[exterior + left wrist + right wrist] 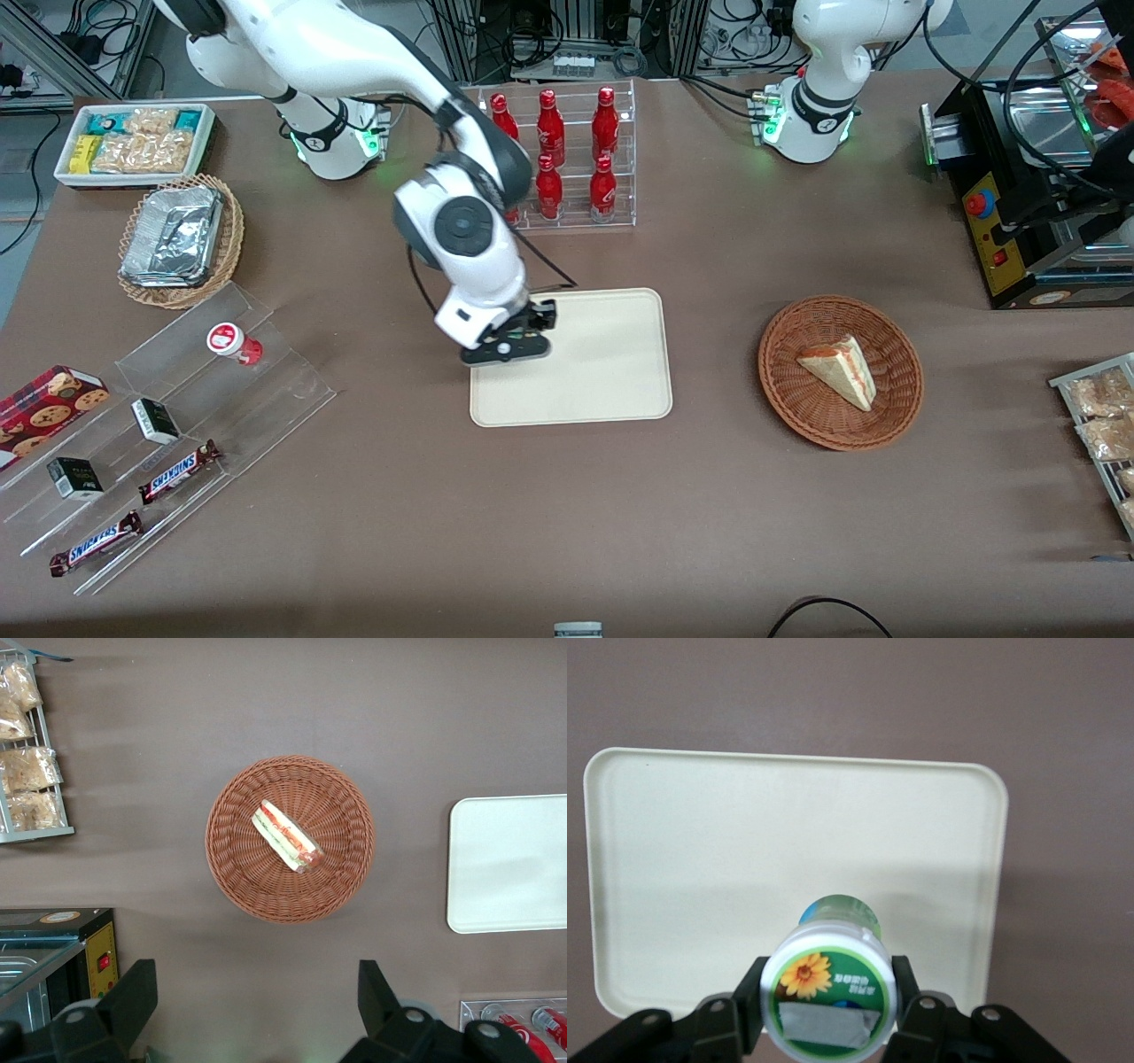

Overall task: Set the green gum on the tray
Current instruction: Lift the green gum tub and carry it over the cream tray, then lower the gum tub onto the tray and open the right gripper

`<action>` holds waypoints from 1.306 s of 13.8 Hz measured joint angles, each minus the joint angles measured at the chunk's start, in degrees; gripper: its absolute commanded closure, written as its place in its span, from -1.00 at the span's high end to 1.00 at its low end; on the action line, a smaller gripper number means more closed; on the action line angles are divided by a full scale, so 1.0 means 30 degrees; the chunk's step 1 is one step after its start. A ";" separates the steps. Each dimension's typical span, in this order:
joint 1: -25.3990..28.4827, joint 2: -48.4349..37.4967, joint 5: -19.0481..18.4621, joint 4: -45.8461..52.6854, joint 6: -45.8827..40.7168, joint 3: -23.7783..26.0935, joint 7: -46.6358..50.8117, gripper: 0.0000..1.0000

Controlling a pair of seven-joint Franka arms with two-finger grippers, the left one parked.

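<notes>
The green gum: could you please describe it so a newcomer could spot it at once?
Find the cream tray at the table's middle. Above its edge, the gripper holds the green gum, jaws shut on it. Its white lid bears a yellow flower, unlike the red canister on the clear stand.

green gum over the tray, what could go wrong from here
1. The tool holds the green gum over the part of the tray toward the working arm's end, close to its rim; released here, it might land on the rim or the table.
2. The canister is round, so if it tips on release it could roll across the flat tray.
3. The rim looks low, so it may not stop a rolling canister.
</notes>
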 measured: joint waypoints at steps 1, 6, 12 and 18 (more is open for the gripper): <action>0.0330 0.0611 -0.0013 0.0352 0.0265 -0.0019 0.0478 -1.00; 0.0993 0.2453 -0.0021 0.1060 0.1437 -0.0095 0.1165 -1.00; 0.1370 0.3195 -0.0022 0.1077 0.1678 -0.0098 0.1219 -1.00; 0.1617 0.3554 -0.0022 0.1081 0.2046 -0.0109 0.1467 0.52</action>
